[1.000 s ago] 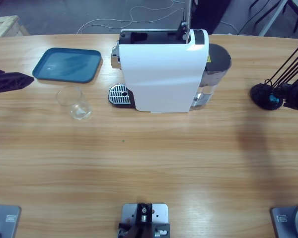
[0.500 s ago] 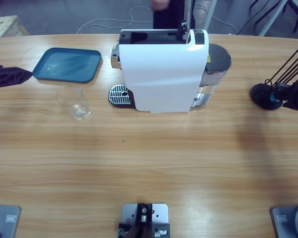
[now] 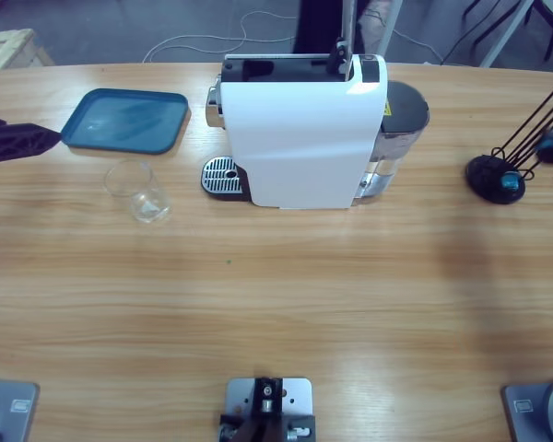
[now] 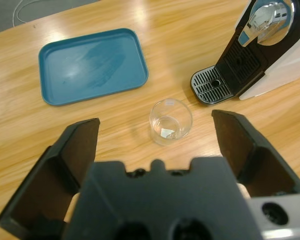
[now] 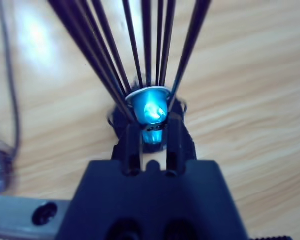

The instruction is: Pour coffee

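The white coffee machine stands at the 12 o'clock side of the table, with its round drip grate at its 9 o'clock foot and a grey water tank on its 3 o'clock side. An empty clear glass stands upright on the table at about 8 o'clock from the grate, near it but apart. A teal tray lies at 11 o'clock from the glass, bare.

The left gripper hovers above the table with its jaws spread wide; in the left wrist view the glass sits between and beyond them, untouched. In the high view only its dark tip shows at the 9 o'clock edge, just beside the tray's outer end.

At the 3 o'clock end stands a black wire capsule rack. The right gripper has its jaws drawn close on either side of a blue capsule, holding it lifted off the rack; another blue capsule is still seated at the foot of the rack's rods.

No coffee shows anywhere: the glass holds no dark liquid.
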Robot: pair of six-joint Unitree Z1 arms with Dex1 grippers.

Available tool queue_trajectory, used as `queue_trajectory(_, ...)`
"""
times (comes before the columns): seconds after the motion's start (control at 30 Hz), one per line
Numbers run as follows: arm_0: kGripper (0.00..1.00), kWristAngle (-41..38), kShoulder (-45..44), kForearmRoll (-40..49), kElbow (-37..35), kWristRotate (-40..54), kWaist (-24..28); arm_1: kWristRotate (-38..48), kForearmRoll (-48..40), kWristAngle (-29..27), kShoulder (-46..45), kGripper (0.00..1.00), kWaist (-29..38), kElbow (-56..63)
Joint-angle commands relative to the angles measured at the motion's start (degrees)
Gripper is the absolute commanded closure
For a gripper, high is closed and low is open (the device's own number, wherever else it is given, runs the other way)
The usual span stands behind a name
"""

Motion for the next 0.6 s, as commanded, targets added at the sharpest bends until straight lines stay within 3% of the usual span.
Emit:
queue_trajectory(0.03, 0.032, -0.05, -0.80, -0.49, 2.36, 0.52, 0.48, -3.08, 15.81, -1.58, -6.61, 1.000, 1.05, -18.23)
queue_trajectory(0.17, 0.032, -0.98, -2.03, -0.03, 2.70, 0.52, 0.49, -7.19, 26.78, -4.44, -7.15, 1.000, 3.33, -31.66)
queue_trajectory(0.27, 0.031, -1.04, -3.81, 0.15, 2.77, 0.60, 0.49, -15.91, 35.04, -7.02, -7.10, 1.000, 6.62, -42.17)
queue_trajectory(0.4, 0.032, -1.86, -3.91, 0.53, 2.77, 0.60, 0.49, -28.58, 41.40, -5.44, -8.63, 1.000, 19.84, -46.64)
queue_trajectory(0.6, 0.027, -3.16, -4.18, 1.29, 2.86, 0.78, 0.49, -34.12, 41.30, 16.93, -10.45, 1.000, 36.13, -42.31)
